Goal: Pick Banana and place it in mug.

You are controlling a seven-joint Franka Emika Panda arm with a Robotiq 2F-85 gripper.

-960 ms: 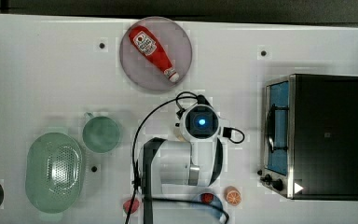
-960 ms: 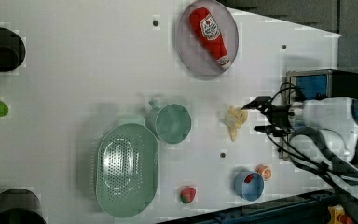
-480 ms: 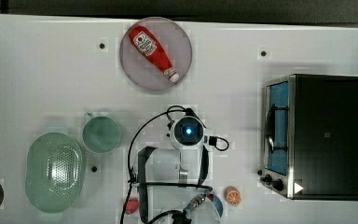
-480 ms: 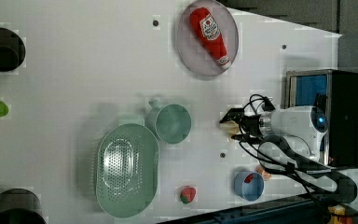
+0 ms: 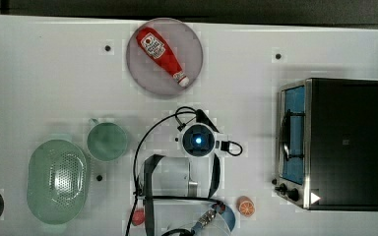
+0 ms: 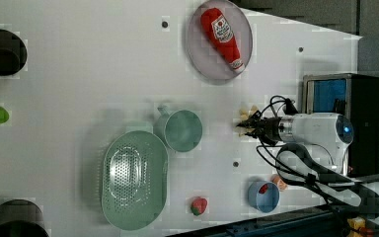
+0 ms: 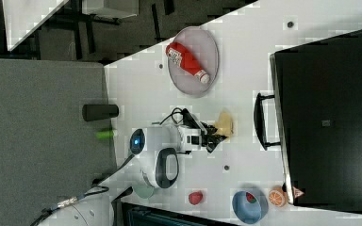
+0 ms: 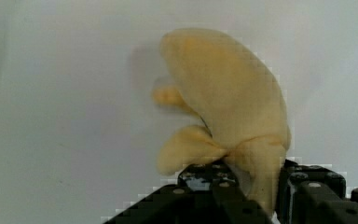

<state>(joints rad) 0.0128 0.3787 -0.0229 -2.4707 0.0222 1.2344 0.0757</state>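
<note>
Fingers (image 8: pixel 256 196) straddle the banana (image 8: pixel 228 102) at its lower end: in the wrist view 1 black finger sits on each side of the yellow stem, pinching it or very nearly so, though I cannot tell whether the pads bear firmly yet.

Reading the left view from its left: the colander (image 6: pixel 134 186), then the mug (image 6: pixel 182 130) just beside it, a stretch of bare tabletop (image 6: pixel 79 74), and the banana (image 6: pixel 245 114) at the fingers' tips (image 6: pixel 250 126), well apart from the mug. In the right view the banana (image 7: pixel 225 125) lies on the tabletop near the oven's handle (image 7: pixel 260 121), fingers (image 7: pixel 215 132) against it.

To do this step well, I judge the grip should finish closing before any lift, since only the narrow end is caught and the soft, bulky body could swing or slip. A slow, straight rise would test the hold; the mug's mouth looks wide enough if the fruit goes in end first.

The arm reaches out low over the tabletop, its wrist bent so the fingers point down onto the banana; in the top view the wrist (image 5: pixel 197 140) sits directly above the spot.
</note>
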